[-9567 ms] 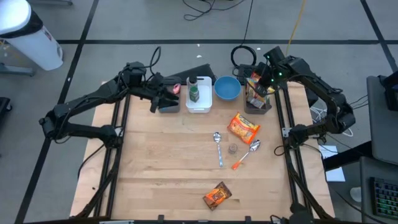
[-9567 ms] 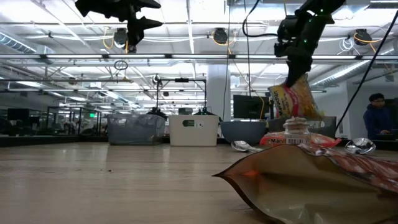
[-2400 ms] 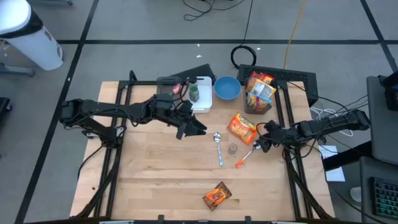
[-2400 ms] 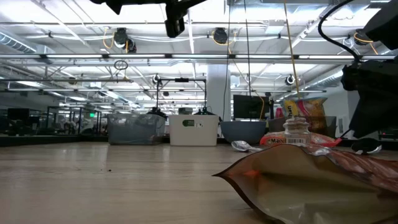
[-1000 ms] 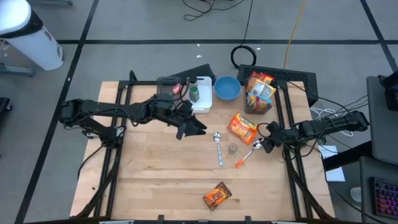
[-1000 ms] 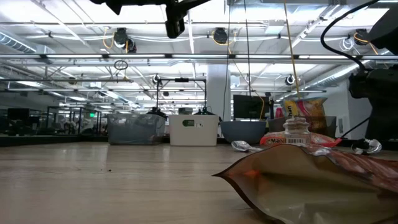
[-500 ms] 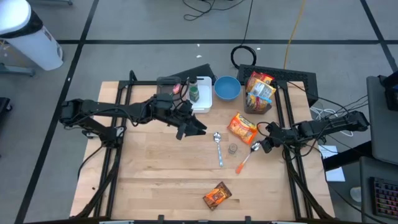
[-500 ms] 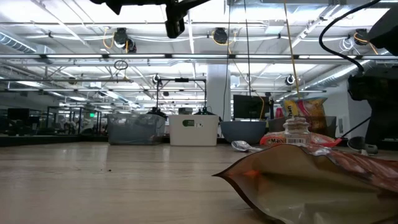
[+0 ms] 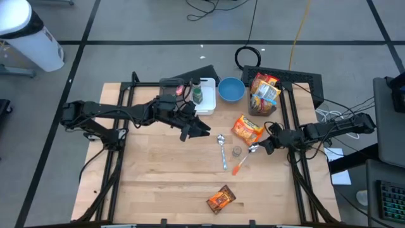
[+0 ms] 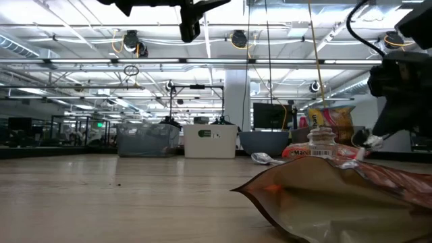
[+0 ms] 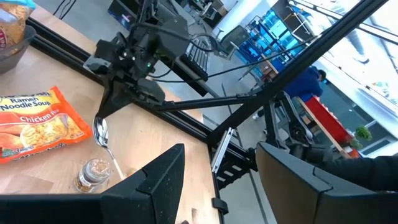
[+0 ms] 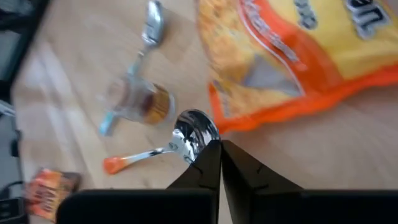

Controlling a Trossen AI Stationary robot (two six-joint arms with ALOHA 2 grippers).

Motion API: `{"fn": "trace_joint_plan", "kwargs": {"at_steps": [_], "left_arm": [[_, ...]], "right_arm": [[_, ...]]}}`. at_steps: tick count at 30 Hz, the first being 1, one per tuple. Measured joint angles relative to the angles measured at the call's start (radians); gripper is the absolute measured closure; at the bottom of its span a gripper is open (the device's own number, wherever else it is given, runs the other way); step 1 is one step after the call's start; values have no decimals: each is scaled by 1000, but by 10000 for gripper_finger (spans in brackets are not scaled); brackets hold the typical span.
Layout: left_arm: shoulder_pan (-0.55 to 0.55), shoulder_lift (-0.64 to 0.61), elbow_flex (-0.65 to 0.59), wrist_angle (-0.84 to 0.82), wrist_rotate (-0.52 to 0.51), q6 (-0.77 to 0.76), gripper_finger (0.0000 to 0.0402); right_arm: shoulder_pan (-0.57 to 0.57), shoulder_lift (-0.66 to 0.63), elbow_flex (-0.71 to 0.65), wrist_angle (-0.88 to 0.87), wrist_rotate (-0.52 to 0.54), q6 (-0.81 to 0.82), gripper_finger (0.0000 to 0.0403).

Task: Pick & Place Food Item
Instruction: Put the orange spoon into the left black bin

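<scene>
The right hand is seen right of centre in the high view, low over the desk, clamped shut on the bowl of an orange-handled spoon; the bowl is pinched between the fingertips while the handle trails toward the lower left. Just above it the ramen noodle packet lies flat on the desk, and a small spice jar stands just left of the spoon. A second, all-metal spoon lies left of the jar. The left hand is held above the desk near centre frame, its fingers parted and gripping nothing.
</scene>
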Motion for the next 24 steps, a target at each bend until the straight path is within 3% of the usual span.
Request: {"fn": "trace_joint_plan", "kwargs": {"at_steps": [17, 24], "left_arm": [[9, 0, 0, 0, -9, -17, 195], [14, 0, 0, 0, -25, -27, 195]], "right_arm": [[0, 74, -4, 430, 0, -107, 403], [0, 156, 83, 438, 0, -188, 403]]}}
